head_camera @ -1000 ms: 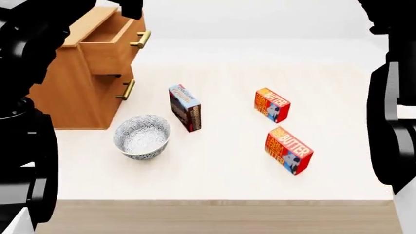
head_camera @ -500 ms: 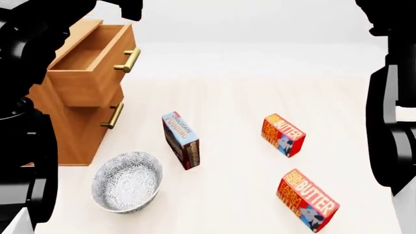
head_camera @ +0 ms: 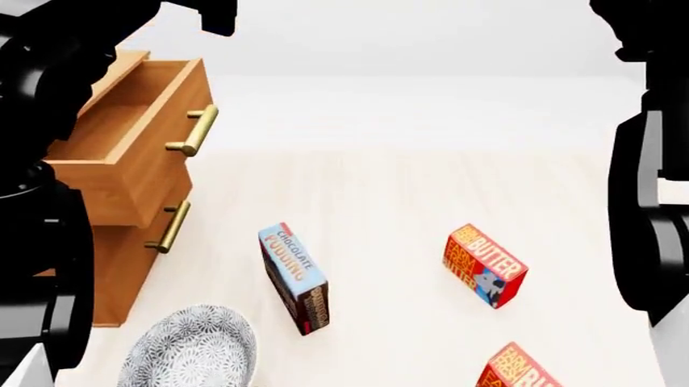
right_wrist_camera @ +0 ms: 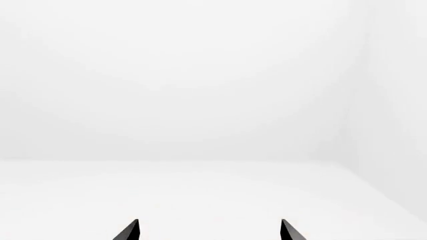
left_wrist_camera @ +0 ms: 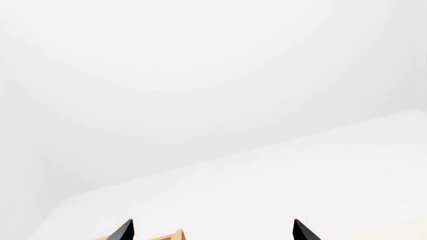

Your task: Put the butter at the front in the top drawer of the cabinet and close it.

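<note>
From the head view, the top drawer [head_camera: 129, 137] of the cabinet [head_camera: 119, 266] stands pulled out, and the front butter [head_camera: 517, 372] lies on the table [head_camera: 388, 210] at the near edge, half cut off. The left wrist view shows the left gripper [left_wrist_camera: 213, 231] spread wide, gripping nothing, and the right wrist view shows the right gripper [right_wrist_camera: 209, 231] likewise.

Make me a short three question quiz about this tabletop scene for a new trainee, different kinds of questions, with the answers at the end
1. True or false: the top drawer of the cabinet stands open.
2. Multiple choice: what lies between the patterned bowl and the butter that shows whole in the head view? A) a chocolate pudding box B) a mug C) a spoon
3. Fill in: the second butter carton, nearest the robot, is cut off by the ____ edge of the head view.

Key
1. True; its inside shows, with nothing seen in it.
2. A, the chocolate pudding box.
3. Bottom.

Bonus fact: the left gripper and right gripper both have fingertips spread apart, holding nothing.
</note>
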